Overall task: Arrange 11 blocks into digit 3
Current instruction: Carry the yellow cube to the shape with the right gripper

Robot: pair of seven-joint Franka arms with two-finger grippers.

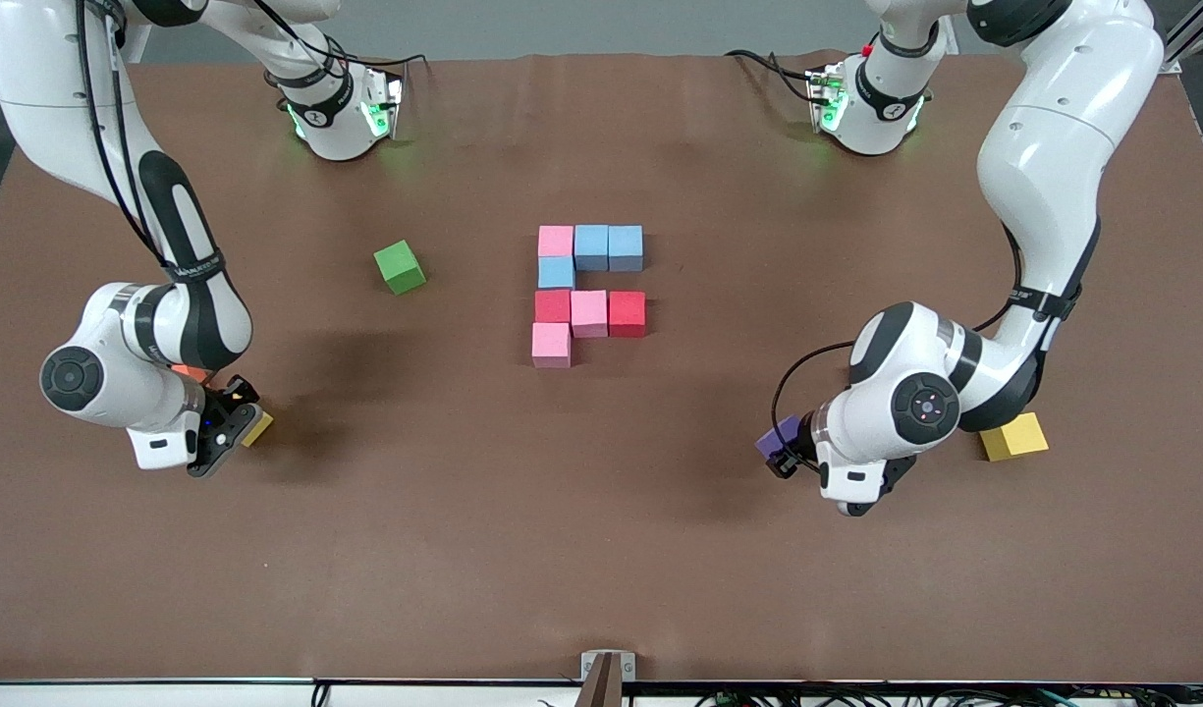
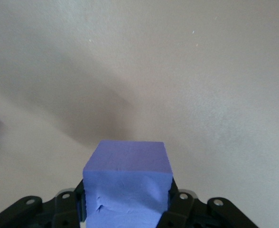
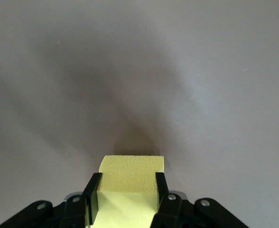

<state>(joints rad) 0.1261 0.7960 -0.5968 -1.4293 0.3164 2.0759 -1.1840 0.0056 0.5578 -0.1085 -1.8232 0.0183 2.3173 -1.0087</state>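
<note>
Looking down from the front view, we see the digit 3 [image 1: 589, 293] partly built mid-table: eight blocks, two bars plus connectors, the bottom bar missing. From it, the left gripper [image 1: 784, 454] sits at about four o'clock holding a purple block [image 1: 776, 435], the right gripper [image 1: 236, 422] at about eight o'clock holding a yellow block [image 1: 258, 428]. Another yellow block [image 1: 1014, 436] lies just beside the left arm, a green cube [image 1: 400, 266] at ten o'clock. We judge both arms are mid-carry; next they must set cubes flush beside the lowest pink block [image 1: 551, 345].

In the left wrist view, fingers [image 2: 177, 202] pinch the purple block [image 2: 126, 183] over bare brown table [image 2: 201, 71].

In the right wrist view, fingers [image 3: 162, 192] clamp the yellow block [image 3: 130, 178].
</note>
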